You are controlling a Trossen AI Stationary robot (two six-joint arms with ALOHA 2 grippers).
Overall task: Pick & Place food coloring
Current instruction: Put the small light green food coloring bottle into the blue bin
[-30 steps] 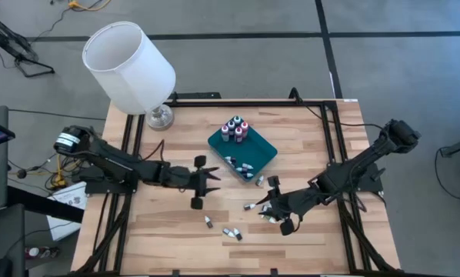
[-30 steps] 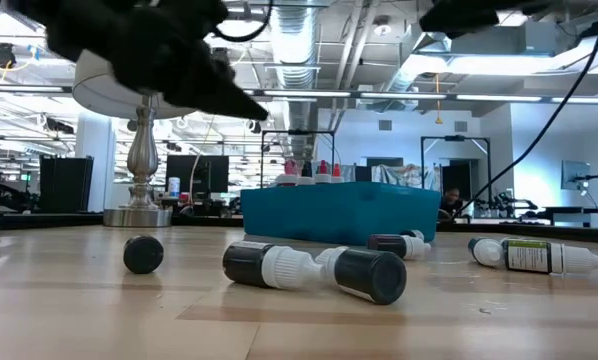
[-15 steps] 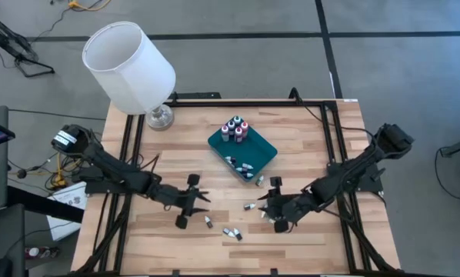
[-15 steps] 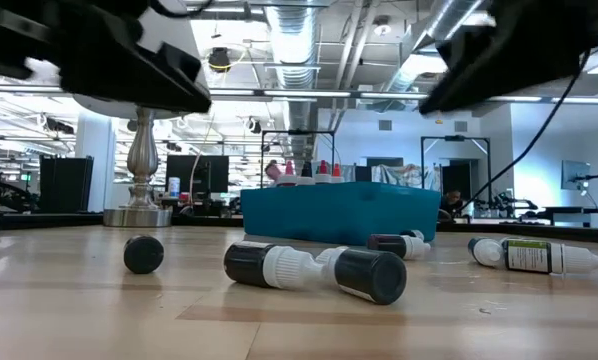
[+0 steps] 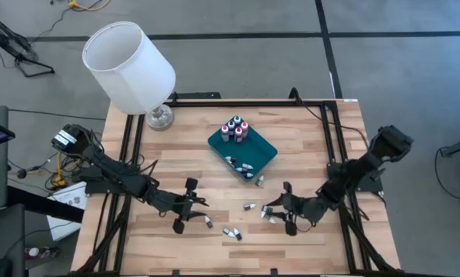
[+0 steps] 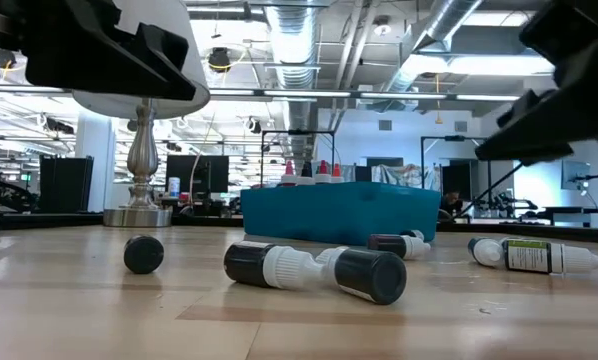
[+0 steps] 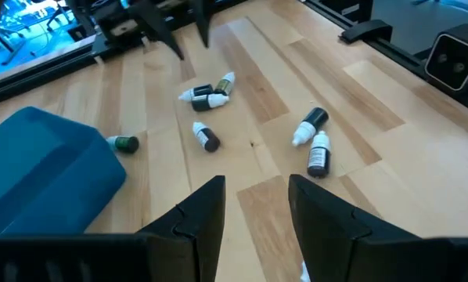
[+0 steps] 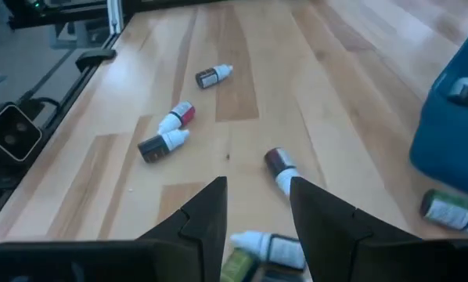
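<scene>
Left gripper [image 5: 190, 218], fingers parted and empty, hangs low over the pale plank worktop [image 5: 153, 161]; right gripper [image 5: 280, 216] likewise. Small cylindrical food coloring bottles [image 5: 230, 232] with pointed whitish caps lie scattered between them, others in the teal tray [image 5: 265, 150].

Looking like a robotics lab or open workshop hall: exposed ducts and pipes [image 6: 309, 40] running overhead, strip lighting [image 6: 449, 97] glowing, monitors [image 6: 197, 172] sitting on distant benches, a black metal frame [image 5: 238, 98] edging the wooden table [image 5: 307, 138], cables [image 5: 30, 165] trailing over grey concrete floor [image 5: 238, 15].
</scene>
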